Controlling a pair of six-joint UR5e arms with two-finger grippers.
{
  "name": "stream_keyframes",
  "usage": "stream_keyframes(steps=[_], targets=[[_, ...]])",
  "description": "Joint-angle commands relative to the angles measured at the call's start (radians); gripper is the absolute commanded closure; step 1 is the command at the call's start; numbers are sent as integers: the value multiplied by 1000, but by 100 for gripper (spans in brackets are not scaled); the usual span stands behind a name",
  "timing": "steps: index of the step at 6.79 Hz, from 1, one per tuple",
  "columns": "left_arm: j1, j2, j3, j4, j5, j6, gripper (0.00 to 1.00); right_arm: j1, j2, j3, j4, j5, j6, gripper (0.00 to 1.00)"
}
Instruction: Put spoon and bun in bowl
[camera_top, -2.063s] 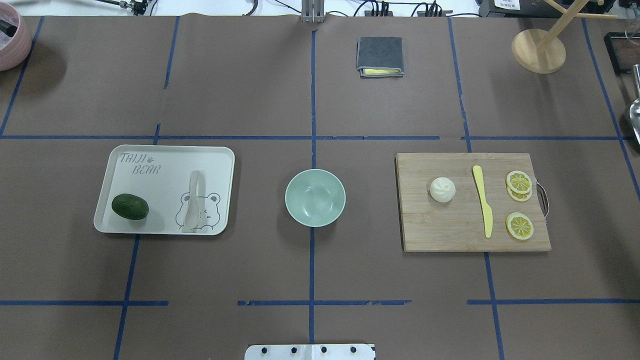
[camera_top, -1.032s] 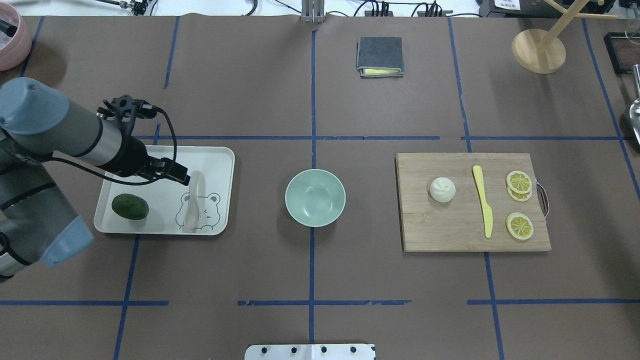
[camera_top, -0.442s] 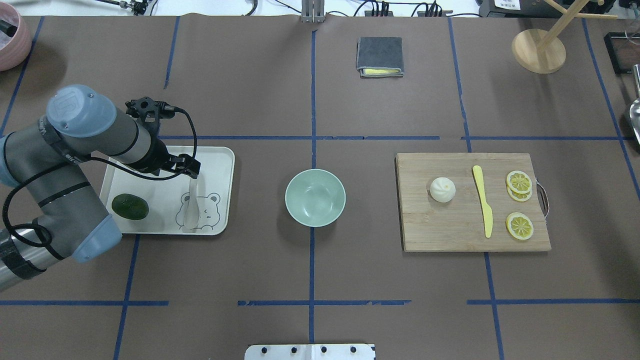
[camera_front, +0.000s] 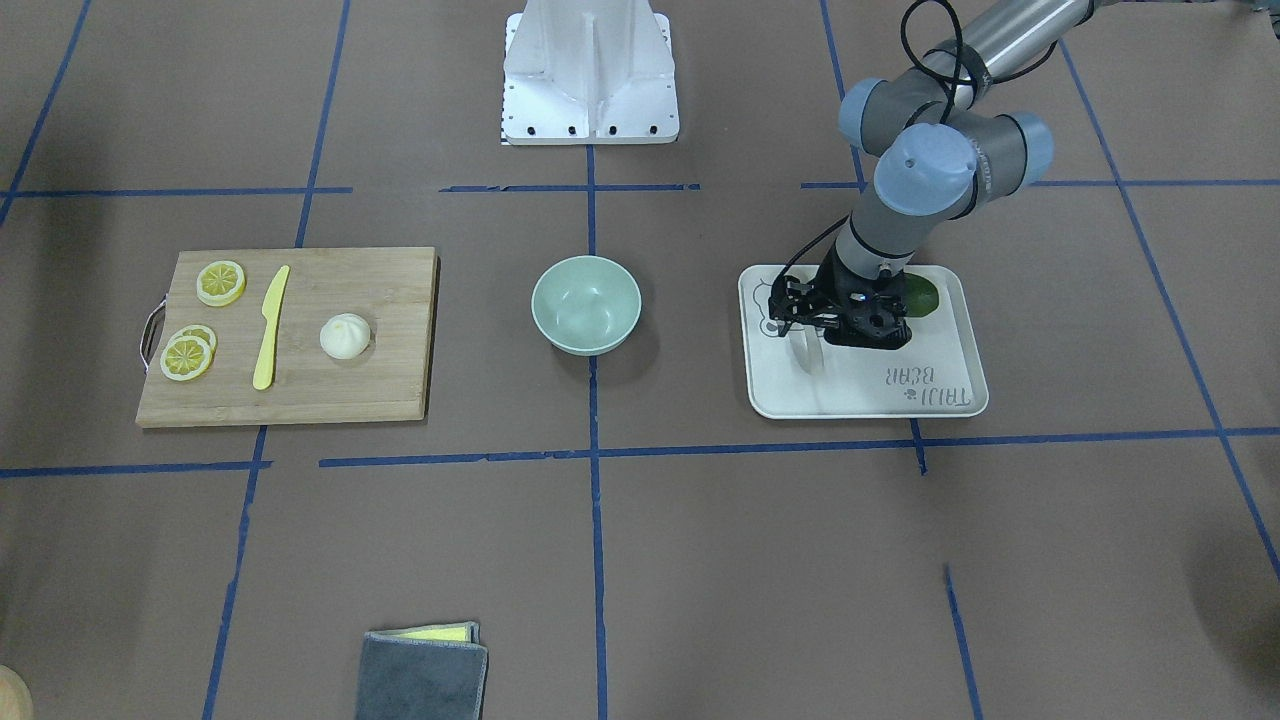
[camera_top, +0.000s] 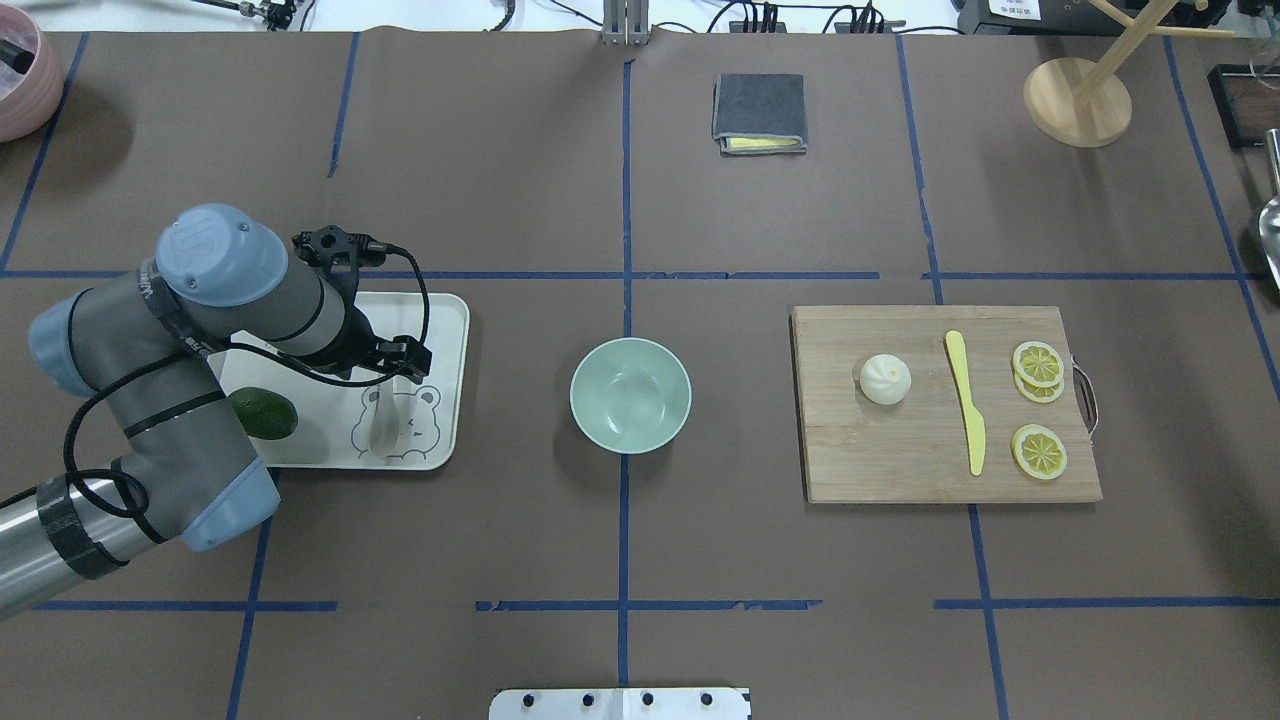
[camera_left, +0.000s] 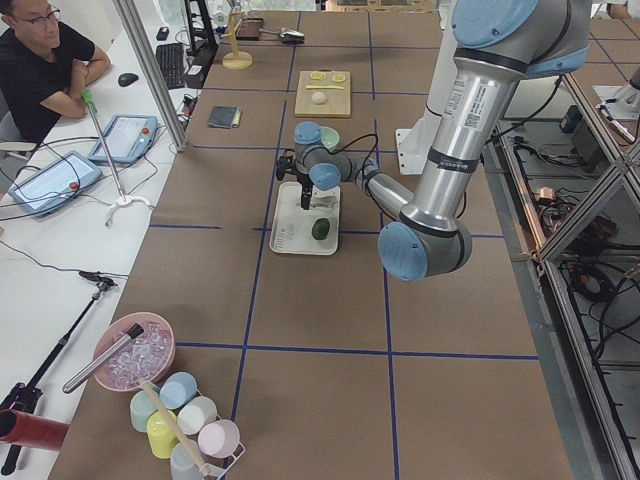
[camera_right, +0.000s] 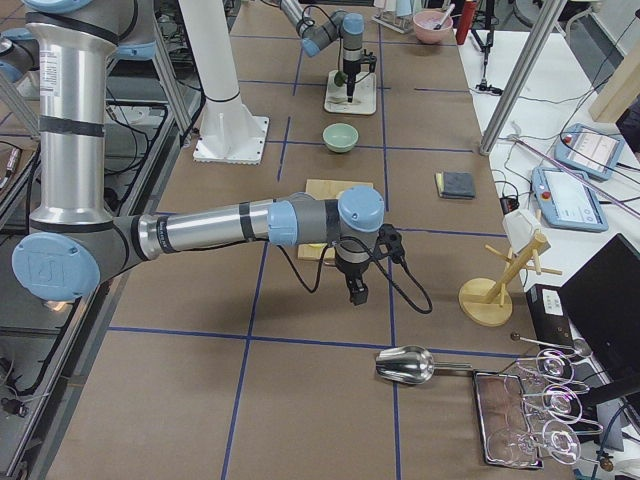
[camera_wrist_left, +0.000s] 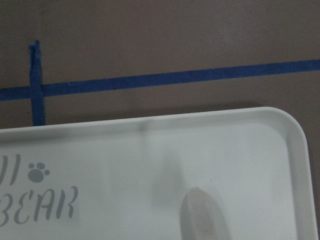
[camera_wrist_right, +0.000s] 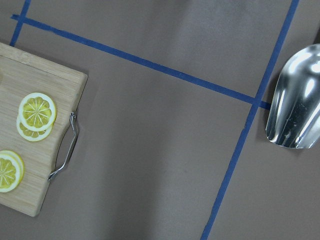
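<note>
Near the tabletop's left edge, the left hand (camera_top: 400, 362) hovers over the handle of the translucent whitish plastic spoon (camera_top: 383, 432), which lies on the white rectangular tray (camera_top: 448, 350). How far the hand is open cannot be told. The round mint-green bowl (camera_top: 630, 395) sits at the centre with bare tabletop all round. The white pleated bun (camera_top: 885, 379) lies on the bamboo board (camera_top: 860, 460). Only the right-end view shows the right hand (camera_right: 356, 291), and its opening is unclear.

The left arm (camera_top: 250, 300), absent from the table two seconds ago, has swung in from the left and now reaches across the tray (camera_top: 450, 320). Its left gripper (camera_top: 408, 362) has moved rightward and now sits over the handle end of the spoon (camera_top: 383, 430), hiding it. The arm's elbow now covers the tray's left edge and part of the avocado (camera_top: 268, 415).
</note>
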Motion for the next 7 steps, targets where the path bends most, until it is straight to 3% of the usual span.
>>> stream_keyframes(steps=[1,2,3,5,7], targets=[[10,-9,8,21,26,-12,40,0,-1,-1,0,0,0,0],[10,-7,7,21,26,-12,75,0,-1,-1,0,0,0,0],[10,-9,5,21,27,-12,100,0,-1,0,2,-2,-1,0],[4,-13,-12,21,26,-13,100,0,-1,2,2,0,-1,0],[-1,-117,-23,24,26,-28,100,0,-1,7,2,0,-1,0]])
